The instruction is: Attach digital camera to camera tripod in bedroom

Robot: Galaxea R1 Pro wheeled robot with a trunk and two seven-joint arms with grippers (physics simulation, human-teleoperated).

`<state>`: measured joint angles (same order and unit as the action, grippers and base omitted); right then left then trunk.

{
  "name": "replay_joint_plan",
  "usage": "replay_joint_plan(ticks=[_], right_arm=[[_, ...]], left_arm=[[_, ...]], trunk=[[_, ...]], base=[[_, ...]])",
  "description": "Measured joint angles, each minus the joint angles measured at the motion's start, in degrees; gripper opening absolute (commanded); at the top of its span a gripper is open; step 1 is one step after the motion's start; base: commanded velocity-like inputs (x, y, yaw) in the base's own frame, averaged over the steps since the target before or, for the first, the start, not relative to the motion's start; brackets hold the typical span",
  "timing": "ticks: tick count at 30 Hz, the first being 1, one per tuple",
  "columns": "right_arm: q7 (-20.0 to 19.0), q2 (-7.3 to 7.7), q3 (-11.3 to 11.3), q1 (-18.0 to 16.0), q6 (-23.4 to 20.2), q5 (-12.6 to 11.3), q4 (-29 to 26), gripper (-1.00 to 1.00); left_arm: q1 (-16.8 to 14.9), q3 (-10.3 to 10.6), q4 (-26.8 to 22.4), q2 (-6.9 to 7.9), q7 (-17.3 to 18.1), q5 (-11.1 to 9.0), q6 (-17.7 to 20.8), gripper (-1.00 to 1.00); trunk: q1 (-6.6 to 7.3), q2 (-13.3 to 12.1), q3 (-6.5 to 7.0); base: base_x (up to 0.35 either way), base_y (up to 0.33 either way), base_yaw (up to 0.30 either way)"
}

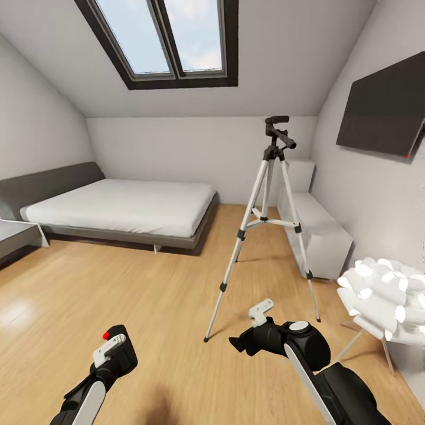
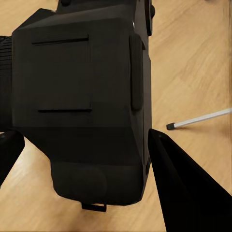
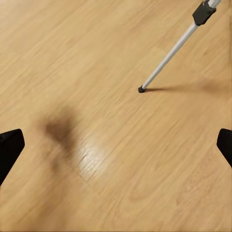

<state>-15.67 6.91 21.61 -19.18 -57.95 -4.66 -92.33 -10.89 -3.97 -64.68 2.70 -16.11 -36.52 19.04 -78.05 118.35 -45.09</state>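
One digital camera (image 2: 77, 96) in left gripper (image 2: 82, 159)

There are no words, numbers, labels or brand names to read anywhere in these pictures. The black camera (image 2: 77, 101) has plain sides with no writing on them. The black TV (image 1: 382, 112) on the wall is blank, with just a tiny red spot at its lower corner.

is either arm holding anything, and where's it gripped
The left gripper holds the digital camera by its body's two opposite sides. The right gripper holds nothing, jaws wide apart.
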Motion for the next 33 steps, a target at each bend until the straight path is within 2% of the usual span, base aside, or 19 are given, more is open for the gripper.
replay_joint_plan(ticks=[11, 23, 33], right_arm=[[-0.11, 0.07, 0.02, 0.00, 0.17, 0.04, 0.00, 1.00], [0.13, 0.01, 0.02, -0.01, 0.54, 0.18, -0.01, 1.00], [0.20, 0.04, 0.02, -0.01, 0.71, 0.28, 0.00, 1.00]], left_arm=[[0.00, 0.00, 0.00, 0.00, 0.00, 0.00, 0.00, -1.00], [0.22, 0.01, -0.39, -0.08, 0.09, -0.02, -0.45, -1.00], [0.22, -0.02, -0.12, 0.08, 0.14, 0.00, -0.53, -1.00]], trunk=[[0.00, 0.00, 0.47], [0.00, 0.00, 0.99], [0.00, 0.00, 1.42]], base=[[0.118, 0.287, -0.258], [0.056, 0.112, -0.257], [0.148, 0.253, -0.253]])
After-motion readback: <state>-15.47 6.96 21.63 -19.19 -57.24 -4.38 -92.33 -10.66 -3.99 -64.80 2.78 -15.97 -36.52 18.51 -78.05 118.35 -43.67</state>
